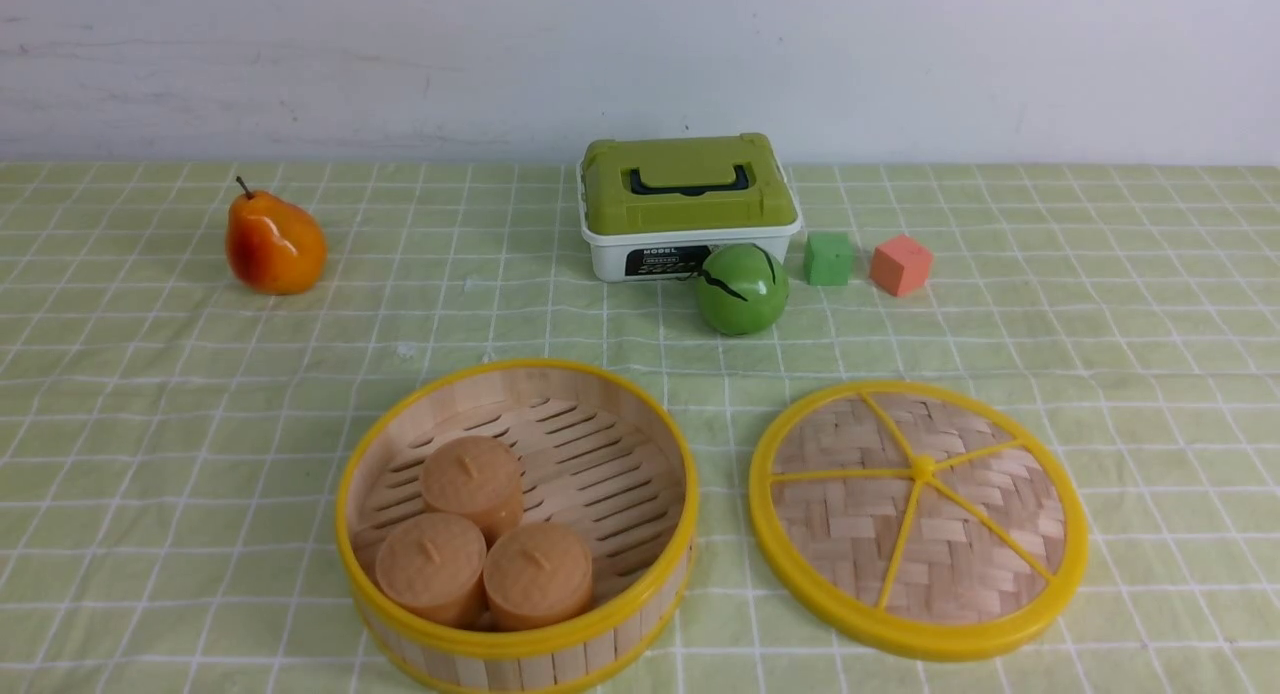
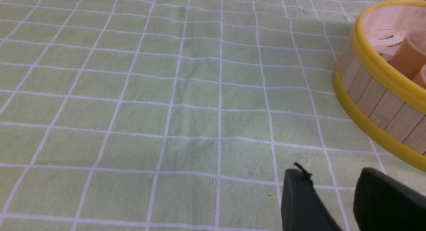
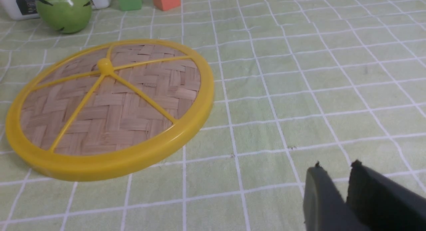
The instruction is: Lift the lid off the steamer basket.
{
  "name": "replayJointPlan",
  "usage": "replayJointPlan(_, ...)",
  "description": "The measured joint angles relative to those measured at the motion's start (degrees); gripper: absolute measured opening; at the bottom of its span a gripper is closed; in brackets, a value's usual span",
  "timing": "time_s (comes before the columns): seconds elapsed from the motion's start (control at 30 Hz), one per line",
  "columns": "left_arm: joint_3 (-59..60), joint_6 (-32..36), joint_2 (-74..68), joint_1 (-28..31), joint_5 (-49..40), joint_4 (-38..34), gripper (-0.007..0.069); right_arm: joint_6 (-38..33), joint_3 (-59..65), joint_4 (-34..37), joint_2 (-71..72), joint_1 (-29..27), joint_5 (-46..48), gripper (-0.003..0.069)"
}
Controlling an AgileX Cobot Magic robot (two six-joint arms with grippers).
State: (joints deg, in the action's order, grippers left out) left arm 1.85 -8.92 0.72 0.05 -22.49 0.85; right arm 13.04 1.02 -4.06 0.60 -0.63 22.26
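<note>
The lid (image 1: 918, 519), a woven bamboo disc with a thick yellow rim and five yellow spokes, lies flat on the tabletop (image 1: 150, 424) just right of the steamer basket (image 1: 516, 646). The basket stands uncovered, three tan cylinders (image 1: 483, 534) on its slotted floor.

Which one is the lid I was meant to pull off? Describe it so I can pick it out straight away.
Start at the open steamer basket near the front of the checked cloth, holding three tan cylinders. Lying flat on the cloth just to its right, apart from it, is the lid. It is a woven bamboo disc with a yellow rim and spokes, unlike the olive-green box lid behind.
</note>
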Motion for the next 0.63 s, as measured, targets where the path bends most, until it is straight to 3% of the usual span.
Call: replayJointPlan(0.63,0.0,0.0,0.0,0.0,0.0,0.0,0.0239,0.0,0.0,0.0,0.0,0.0,0.0,0.0134)
